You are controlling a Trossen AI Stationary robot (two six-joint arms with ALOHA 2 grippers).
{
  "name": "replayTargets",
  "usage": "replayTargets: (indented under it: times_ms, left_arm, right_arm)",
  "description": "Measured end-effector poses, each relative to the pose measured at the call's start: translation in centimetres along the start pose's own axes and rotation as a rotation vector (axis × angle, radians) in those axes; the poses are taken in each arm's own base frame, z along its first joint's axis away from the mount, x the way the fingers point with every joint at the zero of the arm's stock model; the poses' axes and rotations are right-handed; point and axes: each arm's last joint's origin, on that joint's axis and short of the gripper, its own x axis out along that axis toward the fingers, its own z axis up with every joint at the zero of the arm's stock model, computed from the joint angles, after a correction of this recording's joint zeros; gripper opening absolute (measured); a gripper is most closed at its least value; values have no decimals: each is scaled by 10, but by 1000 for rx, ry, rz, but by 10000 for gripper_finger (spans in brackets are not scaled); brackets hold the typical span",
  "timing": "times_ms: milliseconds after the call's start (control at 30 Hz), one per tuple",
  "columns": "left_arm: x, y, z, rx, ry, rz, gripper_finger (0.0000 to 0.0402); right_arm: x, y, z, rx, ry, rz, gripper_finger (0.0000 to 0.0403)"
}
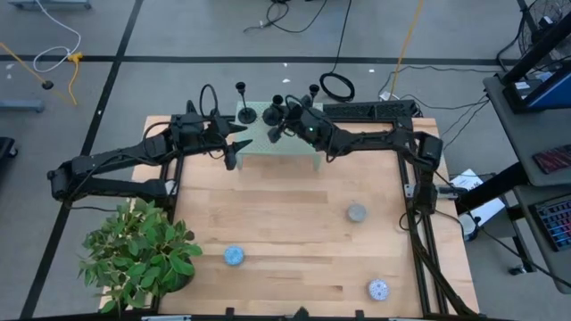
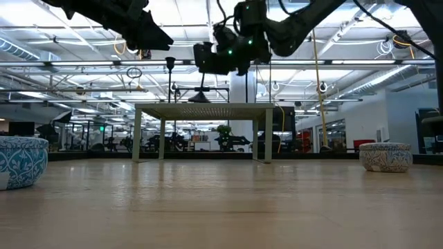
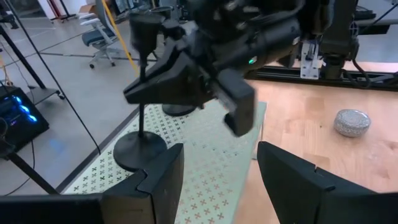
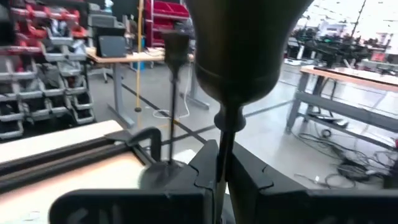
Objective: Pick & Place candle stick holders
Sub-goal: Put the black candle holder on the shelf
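Note:
A small pale green perforated stand [image 1: 278,143] sits at the table's far middle. One black candle stick holder [image 1: 244,105] stands with its round base on the stand's left part; it also shows in the left wrist view [image 3: 139,106]. My right gripper [image 1: 280,120] is shut on a second holder [image 2: 202,93] over the stand. A third dark holder top [image 1: 312,91] shows behind the right arm, its base hidden. My left gripper [image 1: 234,147] is open and empty at the stand's left near corner. My right gripper pinches the holder's thin stem [image 4: 222,149] between its two fingers, just below the cup [image 4: 242,43]. The fingers come about level from the table's right and lie across the stem. The holder is upright; whether its base [image 2: 201,97] touches the stand or hangs just above it, I cannot tell.
A potted plant [image 1: 134,254] stands at the near left corner. Two blue patterned bowls [image 1: 234,256] [image 1: 378,289] and a grey one [image 1: 356,212] lie on the near half of the wooden table. Cables and a black bar run along the far edge.

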Motion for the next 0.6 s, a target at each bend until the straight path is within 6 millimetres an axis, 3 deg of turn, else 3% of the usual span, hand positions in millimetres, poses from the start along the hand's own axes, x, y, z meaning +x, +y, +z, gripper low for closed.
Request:
replayTargets:
  times_ms: [233, 600]
  left_arm:
    - [0, 0, 0, 1, 0, 0, 212]
    - [0, 0, 0, 0, 0, 0, 212]
  right_arm:
    - [5, -17, -3, 31, 36, -35, 13]
    - [6, -17, -5, 54, 50, 15, 14]
